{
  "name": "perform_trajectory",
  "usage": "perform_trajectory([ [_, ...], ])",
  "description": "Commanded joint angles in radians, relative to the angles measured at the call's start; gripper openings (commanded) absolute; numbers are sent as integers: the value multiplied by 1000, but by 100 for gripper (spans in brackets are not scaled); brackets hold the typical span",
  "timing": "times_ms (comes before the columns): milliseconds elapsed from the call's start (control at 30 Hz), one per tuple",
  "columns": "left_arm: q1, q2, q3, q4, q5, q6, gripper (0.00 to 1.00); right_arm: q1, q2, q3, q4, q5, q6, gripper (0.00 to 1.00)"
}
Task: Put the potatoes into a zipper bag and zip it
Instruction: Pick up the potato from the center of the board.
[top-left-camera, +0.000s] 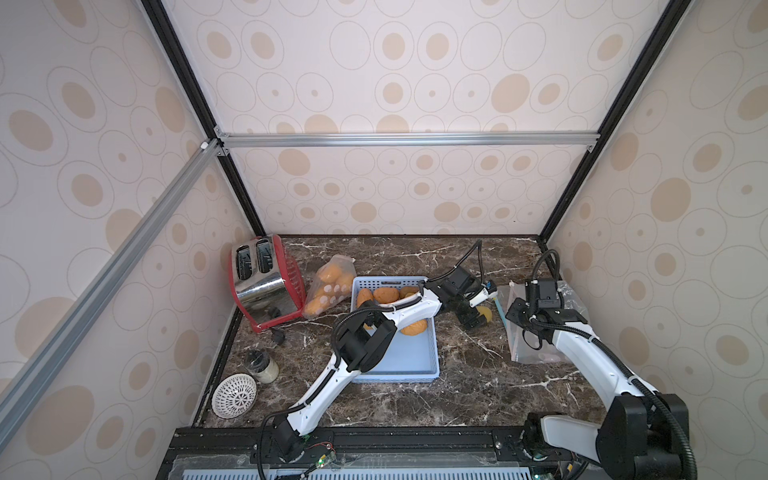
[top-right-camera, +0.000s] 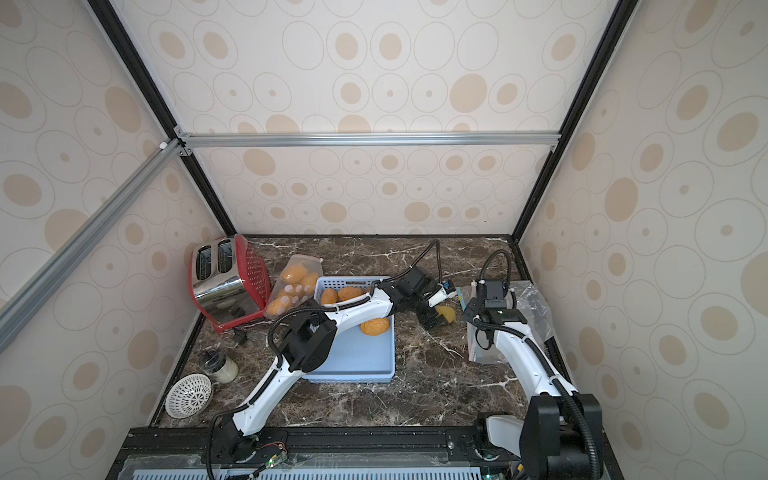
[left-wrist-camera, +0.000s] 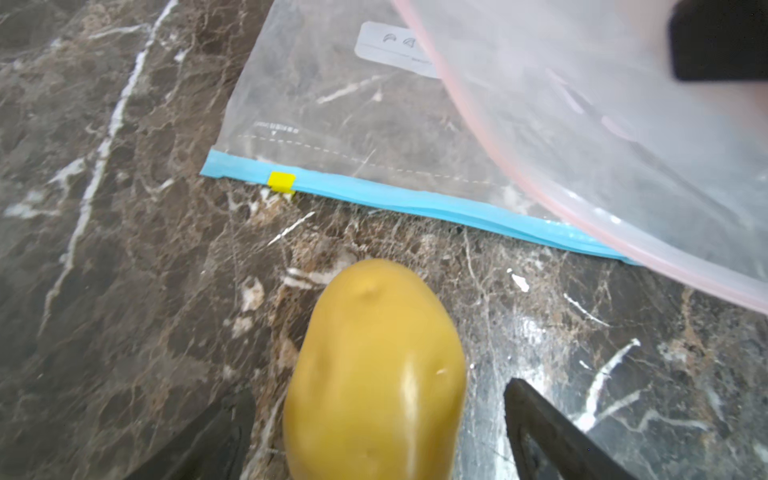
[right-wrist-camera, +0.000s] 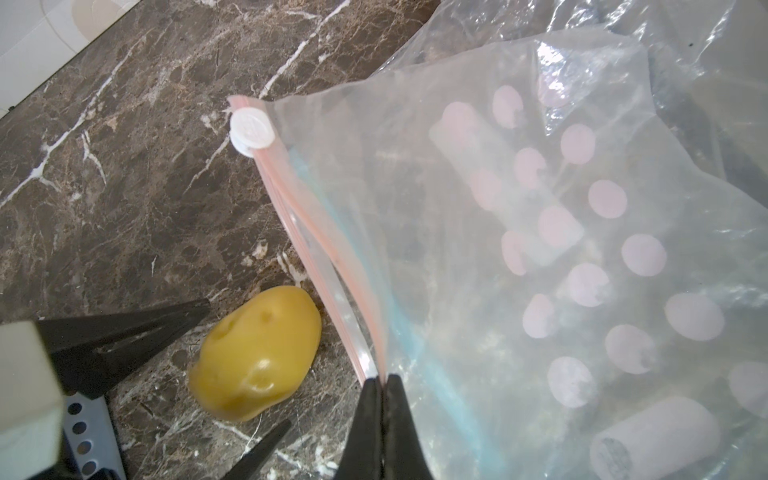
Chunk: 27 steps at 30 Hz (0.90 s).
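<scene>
Loading is the step in hand, by my reading, and it is not going cleanly: one yellow potato lies on the marble counter just outside the bag, not in it. It sits between the spread jaws of the left claw, with a gap of bare stone on each side, so nothing holds it. Its far end points at the pink zipper edge of the spotted bag, near that edge but short of it.

The right claw is closed tight on that pink edge and holds it off the counter, with the white slider at the far end of the zipper. The mouth shows only as a narrow slit. Under this bag lies a second bag, flat, with a blue zipper strip and a yellow slider.

Next, I judge, the left claw must close on the potato, raise it and push it through the slit, which probably wants pulling wider first.

Further out, more potatoes wait in the blue basket, and a filled bag leans by the toaster.
</scene>
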Motion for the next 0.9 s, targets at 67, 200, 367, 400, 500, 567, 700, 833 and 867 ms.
perform_trajectory([
  [67, 6, 77, 110, -59, 35, 29, 94, -6, -11, -16, 2, -9, 16, 0],
  [200, 7, 105, 128, -45, 37, 1, 93, -6, -14, -18, 4, -16, 15, 0],
  [367, 7, 118, 137, -61, 19, -5, 86, -5, -21, -21, 5, -17, 14, 0],
  [400, 8, 118, 135, -64, 13, -8, 83, -7, -21, -22, 6, -17, 14, 0],
  [500, 6, 116, 131, -63, 2, -17, 71, -5, -19, -22, 11, -26, 12, 0],
  [567, 6, 108, 116, -45, -4, -28, 64, -6, -16, -20, 10, -32, 14, 0],
  [700, 6, 67, 59, 18, 8, -66, 46, -6, -18, -21, 9, -36, 12, 0],
  [833, 6, -13, -26, 82, 13, -124, 33, -5, -21, -21, 12, -50, 9, 0],
  [867, 6, -43, -57, 111, 3, -151, 31, -6, -20, -21, 13, -60, 7, 0],
])
